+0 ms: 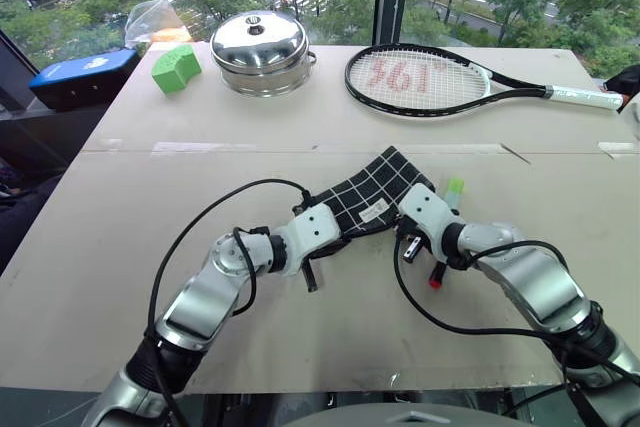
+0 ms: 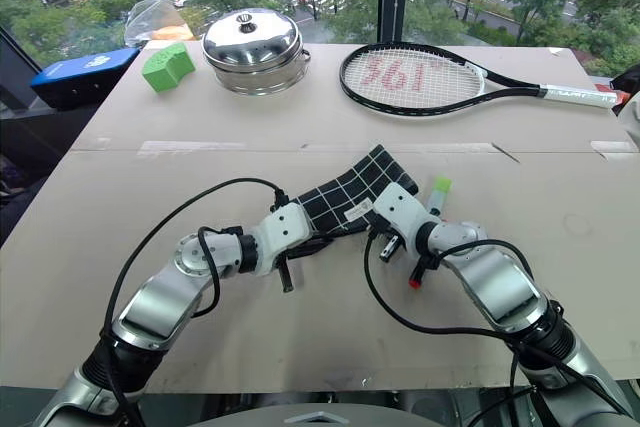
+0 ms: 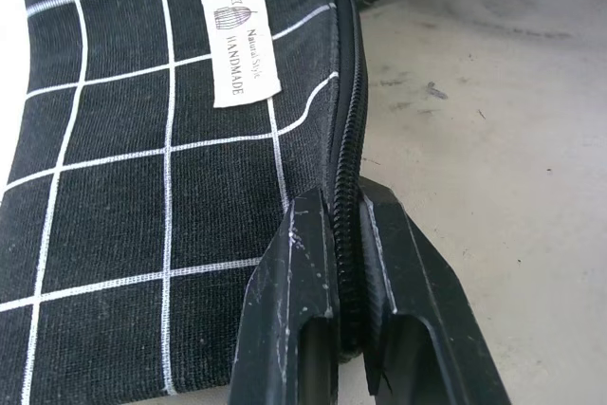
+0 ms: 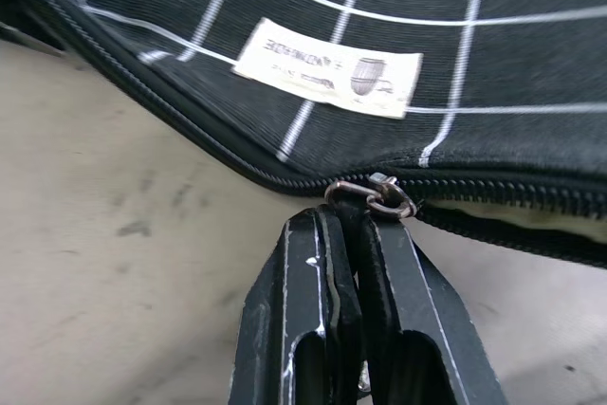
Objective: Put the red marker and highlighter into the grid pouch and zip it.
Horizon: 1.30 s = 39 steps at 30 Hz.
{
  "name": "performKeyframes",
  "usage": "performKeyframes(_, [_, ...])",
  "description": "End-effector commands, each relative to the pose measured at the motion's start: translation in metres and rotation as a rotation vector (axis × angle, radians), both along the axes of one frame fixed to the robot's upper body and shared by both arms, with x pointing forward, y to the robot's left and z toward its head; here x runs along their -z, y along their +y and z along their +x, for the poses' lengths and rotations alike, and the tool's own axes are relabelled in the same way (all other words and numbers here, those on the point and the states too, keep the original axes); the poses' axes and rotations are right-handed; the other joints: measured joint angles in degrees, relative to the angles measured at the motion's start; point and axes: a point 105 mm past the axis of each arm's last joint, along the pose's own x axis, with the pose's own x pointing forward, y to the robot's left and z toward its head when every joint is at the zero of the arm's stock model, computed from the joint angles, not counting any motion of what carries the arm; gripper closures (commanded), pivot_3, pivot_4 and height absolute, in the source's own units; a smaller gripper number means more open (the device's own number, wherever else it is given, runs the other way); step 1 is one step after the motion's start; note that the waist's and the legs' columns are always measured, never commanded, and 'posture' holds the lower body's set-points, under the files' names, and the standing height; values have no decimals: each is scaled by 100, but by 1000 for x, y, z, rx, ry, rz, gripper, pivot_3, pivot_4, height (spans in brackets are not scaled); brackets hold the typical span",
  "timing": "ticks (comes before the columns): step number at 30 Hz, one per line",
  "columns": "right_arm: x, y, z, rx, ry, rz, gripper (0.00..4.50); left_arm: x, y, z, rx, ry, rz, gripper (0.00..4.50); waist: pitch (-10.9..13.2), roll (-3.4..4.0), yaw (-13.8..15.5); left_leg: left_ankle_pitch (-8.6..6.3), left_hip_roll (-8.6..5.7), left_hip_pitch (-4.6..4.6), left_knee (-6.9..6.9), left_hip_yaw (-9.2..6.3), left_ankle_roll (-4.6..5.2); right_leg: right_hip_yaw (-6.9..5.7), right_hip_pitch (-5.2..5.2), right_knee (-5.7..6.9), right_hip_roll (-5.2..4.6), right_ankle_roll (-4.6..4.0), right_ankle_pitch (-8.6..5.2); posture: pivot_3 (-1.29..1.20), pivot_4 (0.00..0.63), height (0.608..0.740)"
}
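Note:
The grid pouch (image 1: pixel 372 192) lies in the middle of the table, black with white lines and a white label (image 3: pixel 237 40). My left gripper (image 3: pixel 346 201) is shut on the pouch's zipper edge at its left end. My right gripper (image 4: pixel 346 220) is shut on the zipper pull (image 4: pixel 372 196). On one side of the pull the zipper is closed, on the other it gapes. The highlighter's green cap (image 1: pixel 455 188) pokes out beyond my right hand, the rest hidden. The red marker's red end (image 1: pixel 435 282) shows on the table under my right wrist.
At the back of the table stand a steel pot with lid (image 1: pixel 260 50), a green block (image 1: pixel 175 69) and a tennis racket (image 1: pixel 430 82). A blue case (image 1: pixel 85 75) sits off the table's far left corner. Bare tabletop (image 1: pixel 120 237) lies to the left.

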Motion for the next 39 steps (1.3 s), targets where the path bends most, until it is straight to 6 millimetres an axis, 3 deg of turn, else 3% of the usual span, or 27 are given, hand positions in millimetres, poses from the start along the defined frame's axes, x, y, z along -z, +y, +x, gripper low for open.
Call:
performKeyframes(1, [-12, 11, -9, -77, -13, 32, 4408, -13, -9, -4, 23, -39, -45, 4500, 0, 0, 2, 0, 0, 0, 0, 0, 0, 0, 0, 0, 0, 0, 0, 0, 150, 740])
performKeyframes(10, [-10, -13, 9, 79, -23, -9, 4408, -13, -7, -2, 0, -35, -56, 4500, -1, -1, 34, 0, -1, -1, 4, 1, 0, -1, 0, 0, -5, -1, 0, 0, 150, 740])
performKeyframes(19, [-10, 3, -5, -30, 31, 19, 4408, -14, -7, -1, -17, -27, -70, 4500, -1, -2, 37, 0, -1, -1, 4, 0, 1, -1, 1, 0, -5, -1, 0, 0, 150, 740])
performKeyframes(29, [-17, -9, 3, -41, 19, -39, 4408, -17, -8, 0, -61, -25, -113, 4500, -1, -2, 43, -1, -1, -2, 6, 0, 2, -1, 1, 1, -4, -2, 1, 0, 150, 740])
performKeyframes(30, [-17, -8, 2, -44, 32, -27, 4408, -17, -8, 0, -68, -27, -121, 4500, 0, -2, 43, -1, -1, -1, 6, 0, 2, -1, 1, 1, -4, -1, 1, 0, 150, 740])
performKeyframes(34, [-27, 22, -34, -239, 185, 146, 4408, -24, -10, 1, -99, -38, -160, 4500, 0, -4, 45, -1, -1, -2, 6, -2, 2, -2, 1, 1, -4, -1, 1, 0, 150, 740])
performKeyframes(39, [-31, 26, -41, -284, 195, 171, 4408, -27, -9, -2, -128, -37, -179, 4500, -1, -5, 45, -11, -1, -2, 7, -8, 19, -5, 5, 1, -10, -2, 2, 0, 150, 740])
